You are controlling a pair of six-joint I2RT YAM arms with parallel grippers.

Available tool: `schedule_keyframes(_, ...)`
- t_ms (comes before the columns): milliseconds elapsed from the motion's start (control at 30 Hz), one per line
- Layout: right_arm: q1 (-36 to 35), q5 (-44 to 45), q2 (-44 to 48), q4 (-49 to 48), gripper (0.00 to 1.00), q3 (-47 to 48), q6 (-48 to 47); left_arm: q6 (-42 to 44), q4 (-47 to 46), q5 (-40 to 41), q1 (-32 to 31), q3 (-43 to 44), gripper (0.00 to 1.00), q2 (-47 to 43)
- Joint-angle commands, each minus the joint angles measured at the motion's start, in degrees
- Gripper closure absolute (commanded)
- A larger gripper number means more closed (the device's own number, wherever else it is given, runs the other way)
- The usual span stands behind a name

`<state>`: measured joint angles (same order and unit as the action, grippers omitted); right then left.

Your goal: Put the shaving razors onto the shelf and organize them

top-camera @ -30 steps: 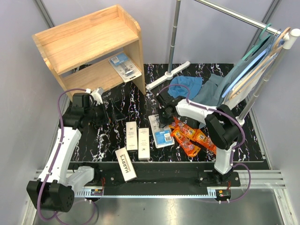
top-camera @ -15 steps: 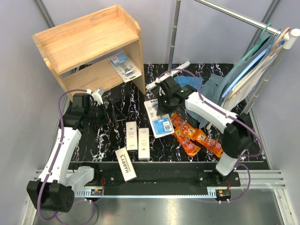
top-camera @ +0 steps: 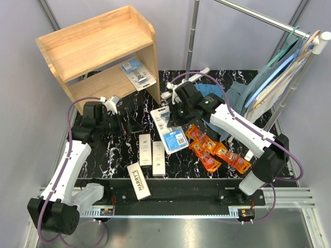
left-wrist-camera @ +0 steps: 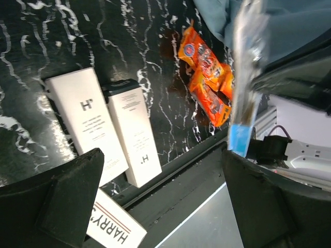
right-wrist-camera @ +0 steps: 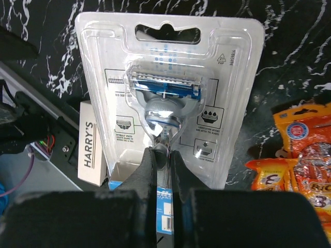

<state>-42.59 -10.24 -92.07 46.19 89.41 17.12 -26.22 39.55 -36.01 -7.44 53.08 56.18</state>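
the right gripper [right-wrist-camera: 161,155] is clamped on the middle of a blister pack [right-wrist-camera: 166,88], probably light, stiff and slick, above the table [top-camera: 106,155] near the shelf [top-camera: 98,49]; the left gripper [top-camera: 128,124] gapes empty.

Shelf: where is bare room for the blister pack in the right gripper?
Top board is fully bare. Lower level is free left of the shelved blister pack. Table front is crowded: Harry's boxes, orange packs.
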Motion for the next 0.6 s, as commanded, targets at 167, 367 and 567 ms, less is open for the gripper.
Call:
schedule_keyframes(167, -7.85, -1.19, -3.64, -0.58, 1.00, 7.53, 0.89, -5.33, -7.99, 0.15, -6.35, -0.61, 0.04, -0.90)
schedule_keyframes(367, -9.27, -1.36, -4.08, -0.84, 1.00, 8.07, 1.51, -7.80, -11.69, -0.11, -9.08, -2.01, 0.21, -0.55)
schedule_keyframes(567, -9.79, -3.73, -3.11, -2.16, 1.00, 7.19, 1.86, -9.90, -15.64, -1.34, -9.87, -3.68, 0.49, -0.46)
